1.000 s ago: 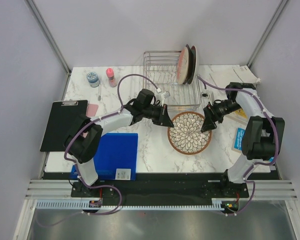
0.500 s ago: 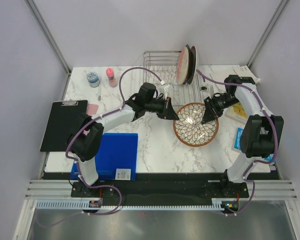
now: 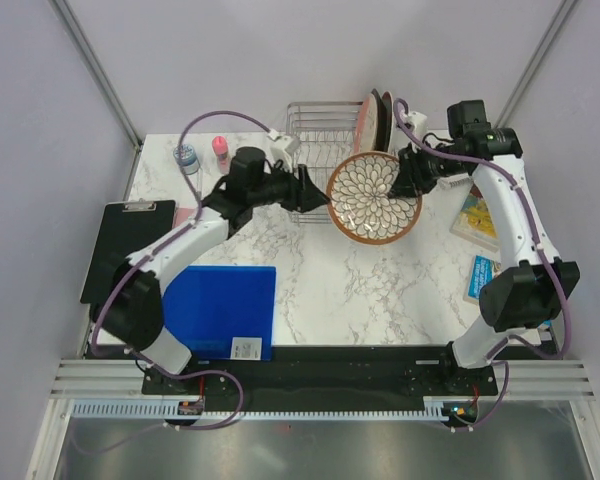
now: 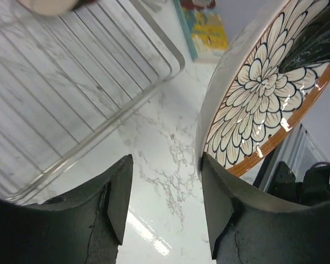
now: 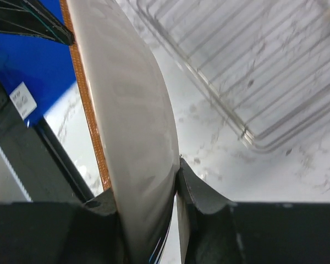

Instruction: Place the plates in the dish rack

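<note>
**Petal plate held nearly flat at rack front: right pincer clenched, left pincer released**

**Placement.** The round white ceramic plate with brown petal pattern (image 3: 372, 196) is clear of the white marble table (image 3: 320, 285). It is still nearly flat, just in front of the rectangular silver wire dish rack (image 3: 318, 125), which sits at the table's far edge, right of centre. Judged next step: the upright dividers accept a plate on its rim only, so it must be stood up before entry.

The right gripper (image 3: 408, 178) is clenched on the plate's right rim, one finger on the patterned face and one on the back, and it carries the load. The left gripper (image 3: 314, 187) is released, jaws apart with bare marble showing between them. The plate's left rim lies at the inner face of one finger, touching or nearly so. Judged purpose: a steadying stop against swing, not a grasp.

**Count.**
- Plates in hand: one.
- Upright plates (image 3: 367, 122) at the rack's right end: at least two, a pinkish one in front and a dark-rimmed one behind. A third cannot be confirmed.
- Racks: one.
- Off-task items:
  - one black clipboard (image 3: 130, 250) at the left edge
  - one flat blue board (image 3: 230, 310) at the near edge
  - two small jars (image 3: 185, 157) at the far left corner
  - two printed booklets (image 3: 477, 215) along the right edge
</note>
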You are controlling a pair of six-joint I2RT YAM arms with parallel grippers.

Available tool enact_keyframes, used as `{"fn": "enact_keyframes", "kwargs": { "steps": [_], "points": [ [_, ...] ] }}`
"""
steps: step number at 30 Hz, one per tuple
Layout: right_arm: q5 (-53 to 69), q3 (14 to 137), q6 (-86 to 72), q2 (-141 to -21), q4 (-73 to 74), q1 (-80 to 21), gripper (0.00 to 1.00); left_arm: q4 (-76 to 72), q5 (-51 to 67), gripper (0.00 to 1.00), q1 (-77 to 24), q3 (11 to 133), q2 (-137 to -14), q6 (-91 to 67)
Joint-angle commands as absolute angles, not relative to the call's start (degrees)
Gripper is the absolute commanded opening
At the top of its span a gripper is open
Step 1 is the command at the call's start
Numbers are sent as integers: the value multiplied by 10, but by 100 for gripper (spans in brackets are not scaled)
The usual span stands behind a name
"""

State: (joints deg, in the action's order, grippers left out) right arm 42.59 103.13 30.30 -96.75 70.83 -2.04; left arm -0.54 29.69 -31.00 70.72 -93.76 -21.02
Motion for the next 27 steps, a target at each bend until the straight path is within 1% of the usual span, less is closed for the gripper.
{"fn": "enact_keyframes", "kwargs": {
  "steps": [1, 2, 3, 4, 5, 6, 7, 8, 13, 14, 16, 17, 20, 27],
  "points": [
    [371, 1027, 76, -842, 416, -59, 0, 71, 200, 58, -204, 646, -856, -123],
    [334, 1000, 58, -821, 357, -71, 0, 71, 199, 57, -195, 640, -846, -120],
    [262, 953, 45, -791, 305, -84, 0, 75, 200, 57, -188, 634, -828, -115],
    [191, 934, 33, -781, 257, -124, 0, 75, 200, 57, -179, 626, -822, -112],
    [128, 916, 12, -777, 176, -147, 0, 76, 199, 57, -177, 621, -815, -111],
    [80, 897, 10, -780, 141, -169, 0, 76, 200, 57, -178, 619, -801, -112],
    [-14, 895, 7, -787, 115, -205, 0, 75, 203, 57, -177, 614, -796, -113],
    [-50, 896, 1, -797, 72, -220, 0, 75, 211, 57, -177, 611, -790, -115],
    [-197, 954, -4, -897, -6, -295, 0, 70, 216, 57, -171, 592, -761, -119],
    [-264, 960, 14, -911, -41, -307, 0, 68, 217, 57, -170, 590, -759, -120],
    [-313, 981, 46, -953, -68, -328, 0, 64, 219, 57, -164, 578, -750, -126],
    [-354, 993, 47, -968, -75, -331, 0, 62, 220, 57, -162, 574, -744, -127],
    [-413, 1032, 46, -1012, -86, -336, 0, 51, 223, 57, -158, 556, -728, -139],
    [-497, 1083, 129, -1097, -185, -339, 0, 35, 229, 56, -147, 513, -687, -168]
  ]
}}
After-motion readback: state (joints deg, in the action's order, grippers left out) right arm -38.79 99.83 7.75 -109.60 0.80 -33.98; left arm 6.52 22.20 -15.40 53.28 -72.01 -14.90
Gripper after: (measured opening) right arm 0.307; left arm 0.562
